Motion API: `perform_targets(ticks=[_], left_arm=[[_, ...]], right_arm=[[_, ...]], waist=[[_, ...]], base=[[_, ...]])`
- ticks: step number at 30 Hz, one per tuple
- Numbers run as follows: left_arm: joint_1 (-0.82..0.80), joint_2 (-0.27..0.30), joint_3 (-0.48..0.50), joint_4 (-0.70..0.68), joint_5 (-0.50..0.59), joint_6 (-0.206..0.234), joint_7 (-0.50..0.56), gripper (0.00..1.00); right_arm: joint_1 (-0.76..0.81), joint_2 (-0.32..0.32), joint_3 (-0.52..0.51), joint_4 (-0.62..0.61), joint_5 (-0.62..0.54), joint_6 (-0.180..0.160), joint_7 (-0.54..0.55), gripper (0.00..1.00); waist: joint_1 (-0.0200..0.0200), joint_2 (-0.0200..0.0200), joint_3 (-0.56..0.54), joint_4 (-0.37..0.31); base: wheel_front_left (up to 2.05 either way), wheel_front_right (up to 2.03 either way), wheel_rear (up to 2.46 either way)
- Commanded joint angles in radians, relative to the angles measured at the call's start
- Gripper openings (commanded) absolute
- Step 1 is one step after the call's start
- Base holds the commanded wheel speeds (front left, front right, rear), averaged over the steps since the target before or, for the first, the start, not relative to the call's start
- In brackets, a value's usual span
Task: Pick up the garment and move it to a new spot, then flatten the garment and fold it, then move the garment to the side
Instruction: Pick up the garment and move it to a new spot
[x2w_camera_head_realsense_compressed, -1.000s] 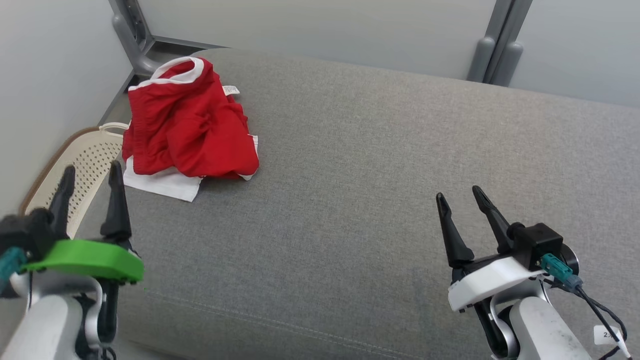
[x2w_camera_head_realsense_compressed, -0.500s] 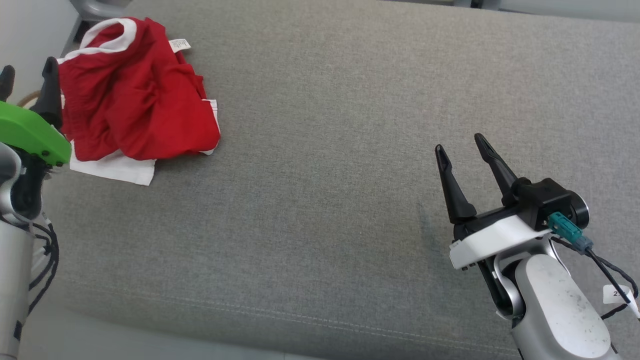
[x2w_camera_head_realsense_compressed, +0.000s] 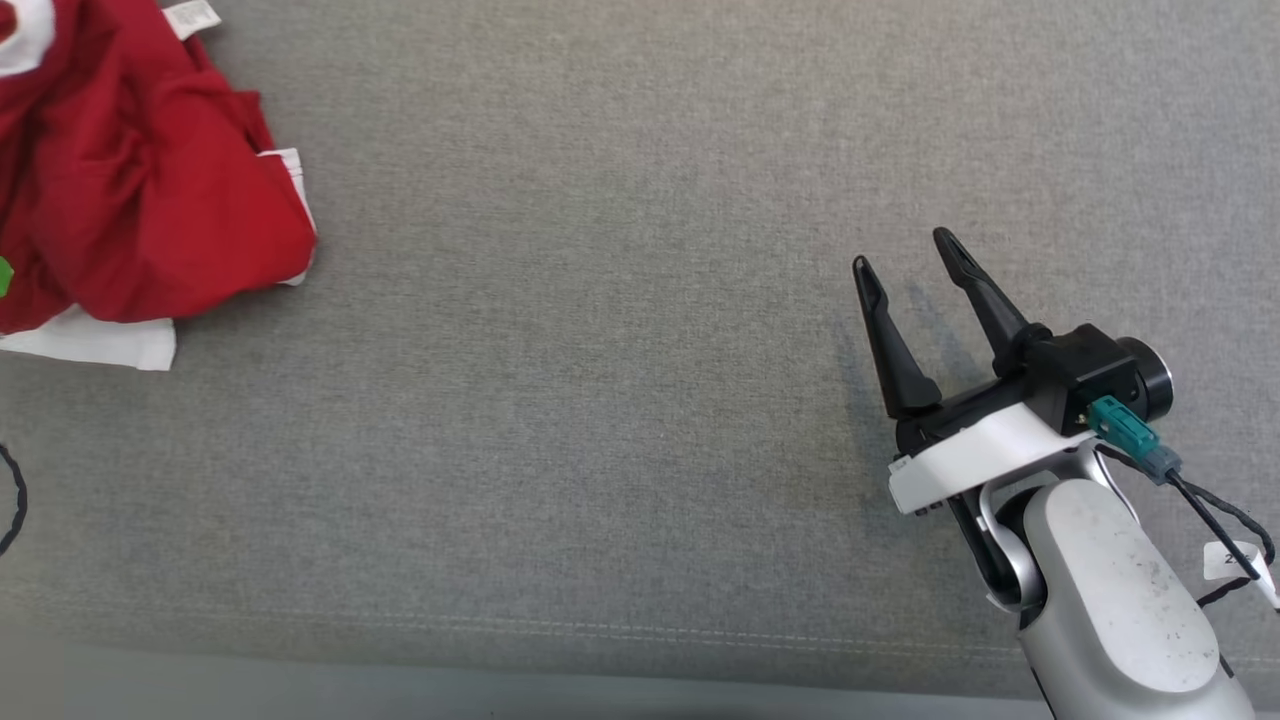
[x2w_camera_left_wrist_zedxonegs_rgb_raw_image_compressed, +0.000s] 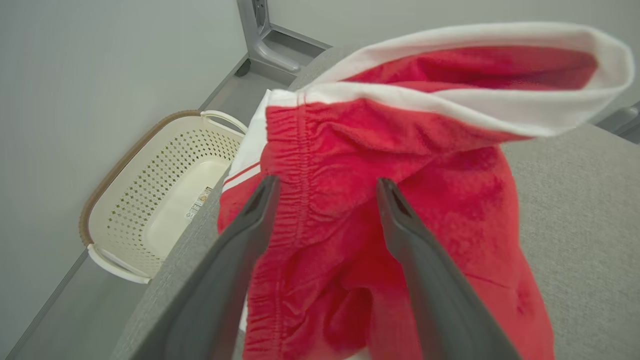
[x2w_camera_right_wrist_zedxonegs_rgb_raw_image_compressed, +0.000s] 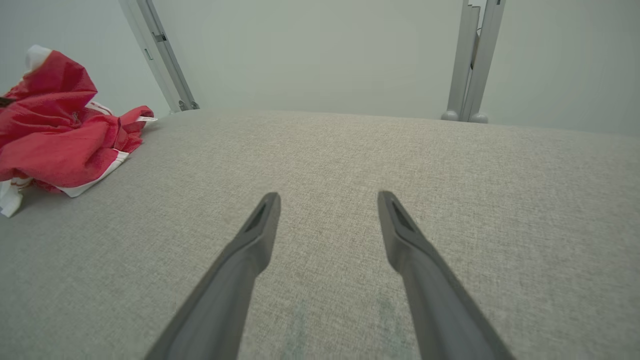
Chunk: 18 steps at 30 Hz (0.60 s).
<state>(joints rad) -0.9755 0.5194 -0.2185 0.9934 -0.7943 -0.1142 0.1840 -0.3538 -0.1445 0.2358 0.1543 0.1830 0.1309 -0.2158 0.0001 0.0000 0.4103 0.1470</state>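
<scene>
Where the garment (x2w_camera_head_realsense_compressed: 140, 200) lies: crumpled, red and white, at the grey cushion's (x2w_camera_head_realsense_compressed: 600, 400) left edge
Left gripper (x2w_camera_left_wrist_zedxonegs_rgb_raw_image_compressed: 327, 184): jaws apart, close before the garment
Right gripper (x2w_camera_head_realsense_compressed: 902, 250): jaws apart, well away from it

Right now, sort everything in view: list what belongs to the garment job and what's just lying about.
Belongs to the job:
red garment, crumpled
left gripper, open, close to the garment
right gripper, open, over bare surface
grey padded surface

Just lying about:
cream laundry basket, on the floor
metal posts by the wall
</scene>
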Motion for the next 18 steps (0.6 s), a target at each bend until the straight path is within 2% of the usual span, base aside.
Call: perform_targets(ticks=[1,7,8,9,10,18], left_arm=[[-0.018,0.005,0.002,0.013,-0.001,-0.003,-0.001,1.00],[-0.049,0.002,0.003,0.093,-0.013,-0.007,-0.005,1.00],[-0.054,0.002,0.001,0.098,-0.011,-0.008,-0.014,0.73],[-0.057,0.002,0.001,0.102,-0.013,-0.009,-0.024,0.24],[-0.061,0.003,-0.003,0.105,-0.009,-0.009,-0.036,0.00],[-0.095,0.021,-0.036,0.113,0.028,-0.015,-0.144,0.00]], right_arm=[[-0.008,-0.002,0.003,-0.001,-0.002,0.000,-0.002,1.00],[-0.023,-0.001,0.018,-0.002,-0.002,0.000,-0.002,1.00],[-0.025,-0.001,0.020,-0.003,-0.002,0.000,-0.002,1.00],[-0.026,-0.002,0.020,-0.004,-0.001,0.000,-0.002,1.00],[-0.027,-0.003,0.020,-0.004,-0.001,0.000,-0.002,1.00],[-0.035,-0.003,0.013,0.003,0.005,0.000,-0.006,1.00]], waist=[[-0.0001,0.0000,0.036,-0.026],[-0.0001,0.0000,0.061,-0.028],[-0.0001,0.0000,0.063,-0.028],[-0.0001,0.0000,0.066,-0.027],[-0.0001,0.0000,0.068,-0.026],[-0.0001,0.0000,0.059,-0.010]], base=[[0.00,0.00,0.00],[0.00,0.00,0.00],[0.00,0.00,0.00],[0.00,0.00,0.00],[0.00,0.00,0.00],[0.00,0.00,0.00]])
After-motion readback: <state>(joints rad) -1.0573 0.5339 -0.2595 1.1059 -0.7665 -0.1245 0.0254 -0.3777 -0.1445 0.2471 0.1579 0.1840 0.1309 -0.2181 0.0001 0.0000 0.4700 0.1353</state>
